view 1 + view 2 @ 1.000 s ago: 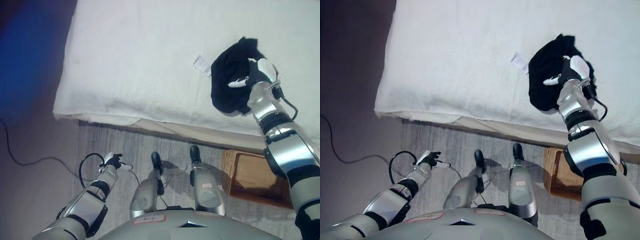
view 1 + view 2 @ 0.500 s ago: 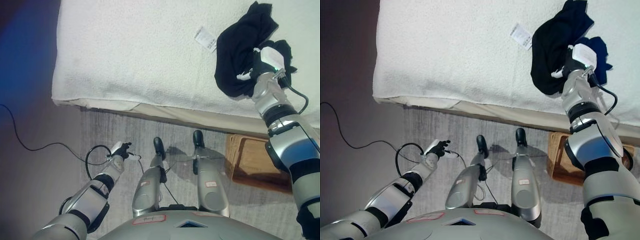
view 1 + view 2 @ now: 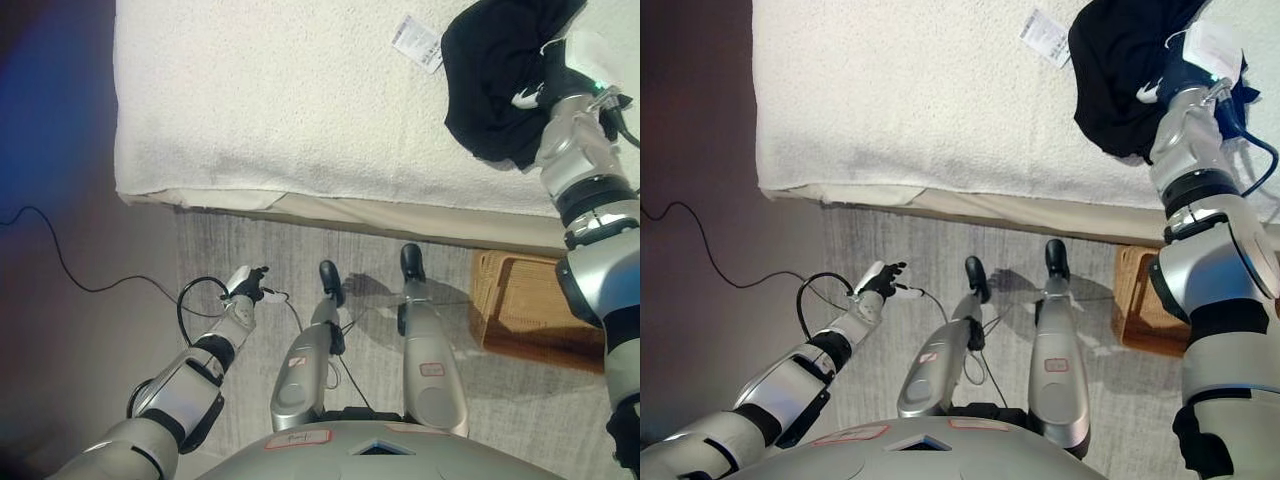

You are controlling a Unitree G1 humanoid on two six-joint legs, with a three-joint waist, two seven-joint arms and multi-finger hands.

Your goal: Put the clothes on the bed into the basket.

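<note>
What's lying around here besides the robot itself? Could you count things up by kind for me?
Beds: 1, the bed with a white cover
Clothes: 1 dark bundle, the black clothes, under the right hand
Paper tags: 1, the white tag on the bed
Baskets: 1, the wicker basket on the floor
Total: 4

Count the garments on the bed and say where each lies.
1 for certain: a black garment bunched on the white bed near its right edge, under the right hand. Others may lie beyond the view. The basket stands on the floor below.
</note>
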